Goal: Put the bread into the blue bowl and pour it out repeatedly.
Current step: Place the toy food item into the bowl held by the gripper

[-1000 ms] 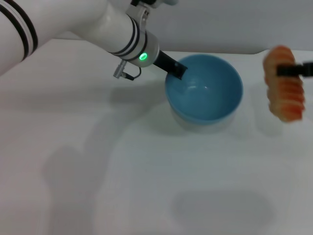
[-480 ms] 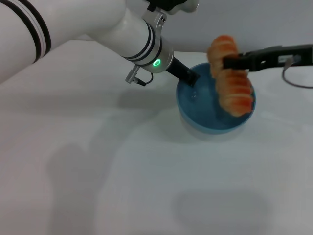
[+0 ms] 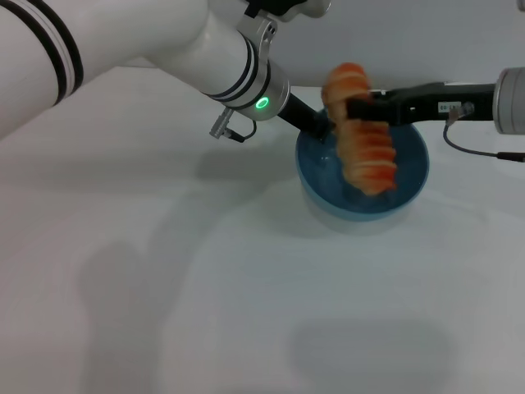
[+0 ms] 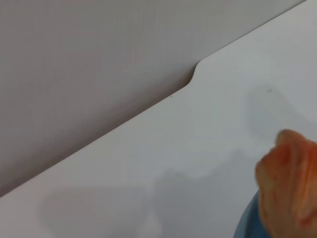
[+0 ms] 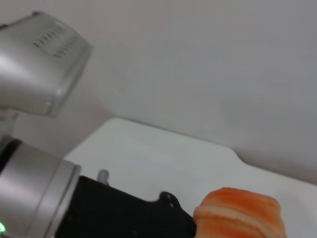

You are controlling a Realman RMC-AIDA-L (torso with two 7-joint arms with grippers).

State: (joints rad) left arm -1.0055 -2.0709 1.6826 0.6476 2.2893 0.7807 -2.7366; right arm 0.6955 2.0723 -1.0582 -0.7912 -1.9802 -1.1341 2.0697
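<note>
The blue bowl [image 3: 410, 176] stands on the white table, right of centre in the head view. My left gripper [image 3: 316, 125] holds the bowl's far-left rim, shut on it. Coming in from the right, my right gripper [image 3: 354, 108] is shut on the bread [image 3: 365, 148], an orange ridged loaf that hangs over the bowl's middle, its lower end inside the bowl. The left wrist view shows the bread [image 4: 292, 188] and a sliver of bowl rim [image 4: 246, 225]. In the right wrist view the bread's top [image 5: 240, 213] sits beside the left arm's black wrist [image 5: 124, 210].
The white table [image 3: 205, 287] stretches in front of and left of the bowl. Its back edge meets a grey wall [image 3: 385, 41]. A black cable [image 3: 472, 148] loops off my right arm, right of the bowl.
My right gripper has carried the bread leftward from the table's right side to over the bowl. The left arm shifted the bowl slightly right, then held still.
</note>
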